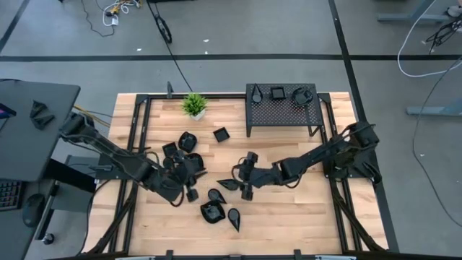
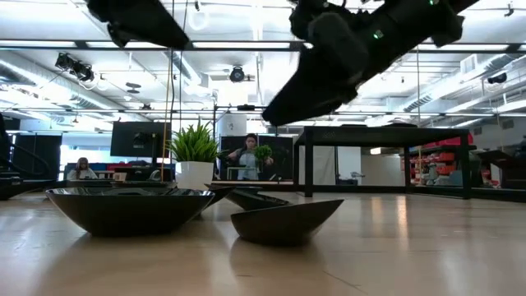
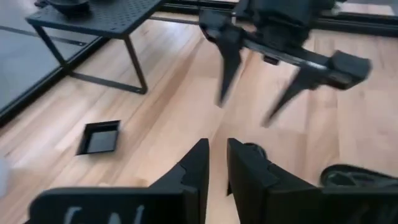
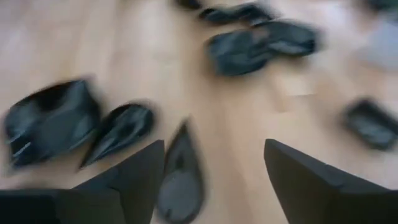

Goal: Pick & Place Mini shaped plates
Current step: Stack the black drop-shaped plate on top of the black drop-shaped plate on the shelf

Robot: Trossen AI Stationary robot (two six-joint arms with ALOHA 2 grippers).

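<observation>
Several mini shaped plates, glossy and black, lie flat on the wooden table: a square one (image 1: 221,134), a rounded one (image 1: 188,139), teardrops (image 1: 234,217) (image 1: 215,195). My left gripper (image 3: 216,163) hovers over the table's left middle (image 1: 189,180). Its fingers are drawn together to a narrow slit, with nothing seen between them. My right gripper (image 4: 214,168) stands wide open above a teardrop plate (image 4: 180,177), clear of it. It faces the left one (image 1: 242,180). Three more plates (image 1: 277,93) sit on the rack.
A black perforated rack (image 1: 281,112) stands on legs at the table's far right middle. A small green potted plant (image 1: 193,105) is at the far edge. A black frame (image 1: 144,97) borders the table. Bare wood lies near the front right.
</observation>
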